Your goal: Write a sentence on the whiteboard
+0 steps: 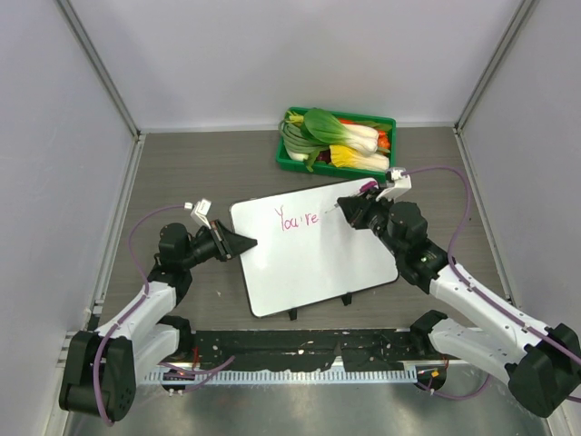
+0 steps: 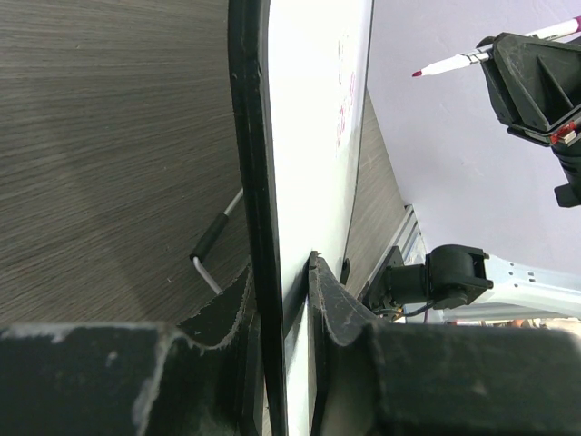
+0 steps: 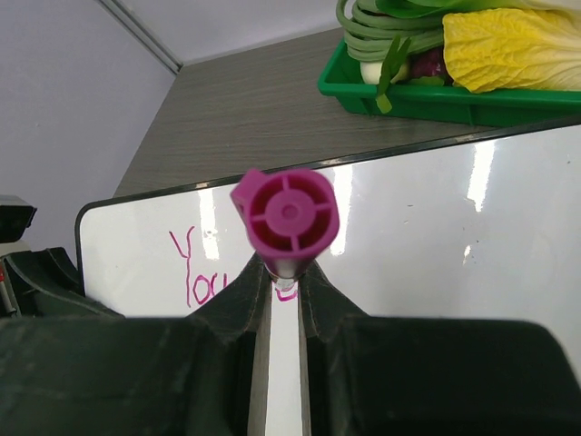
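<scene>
The whiteboard [image 1: 313, 259] lies in the middle of the table, with pink "You're" [image 1: 298, 218] written near its far left. My left gripper [image 1: 243, 242] is shut on the board's left edge. The left wrist view shows the black rim [image 2: 263, 182] clamped between its jaws. My right gripper [image 1: 356, 211] is shut on a magenta marker [image 1: 345, 207]. The marker tip points at the board just right of the writing and looks slightly off the surface in the left wrist view [image 2: 454, 64]. The right wrist view shows the marker's back end [image 3: 286, 213] and part of the writing [image 3: 200, 272].
A green tray [image 1: 289, 162] of leafy vegetables stands behind the board at the back. Two black clips [image 1: 292, 314] stick out from the board's near edge. A metal rod with a black sleeve is under the board. Grey walls enclose the table.
</scene>
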### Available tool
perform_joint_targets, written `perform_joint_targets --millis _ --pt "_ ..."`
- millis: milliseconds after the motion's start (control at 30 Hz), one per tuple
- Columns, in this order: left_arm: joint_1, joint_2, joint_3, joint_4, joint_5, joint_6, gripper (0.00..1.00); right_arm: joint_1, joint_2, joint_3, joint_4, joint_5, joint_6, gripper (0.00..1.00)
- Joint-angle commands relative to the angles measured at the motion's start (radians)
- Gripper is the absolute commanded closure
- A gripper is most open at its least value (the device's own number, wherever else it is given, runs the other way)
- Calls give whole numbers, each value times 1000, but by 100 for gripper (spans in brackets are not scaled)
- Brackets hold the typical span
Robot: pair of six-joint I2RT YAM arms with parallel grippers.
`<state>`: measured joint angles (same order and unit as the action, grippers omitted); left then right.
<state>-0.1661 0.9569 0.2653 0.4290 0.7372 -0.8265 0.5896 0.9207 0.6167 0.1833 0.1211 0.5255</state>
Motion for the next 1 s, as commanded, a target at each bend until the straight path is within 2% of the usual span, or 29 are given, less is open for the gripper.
perform_joint_targets --millis 0,333,967 --pt "4 9 -8 -104 -148 199 100 -11 -37 14 -1 8 4 99" --pt "2 6 -9 -104 -153 199 100 -25 -80 -3 -34 6 8 99" --pt "0 14 -8 -101 -147 199 100 -53 -66 2 -51 -20 -7 99"
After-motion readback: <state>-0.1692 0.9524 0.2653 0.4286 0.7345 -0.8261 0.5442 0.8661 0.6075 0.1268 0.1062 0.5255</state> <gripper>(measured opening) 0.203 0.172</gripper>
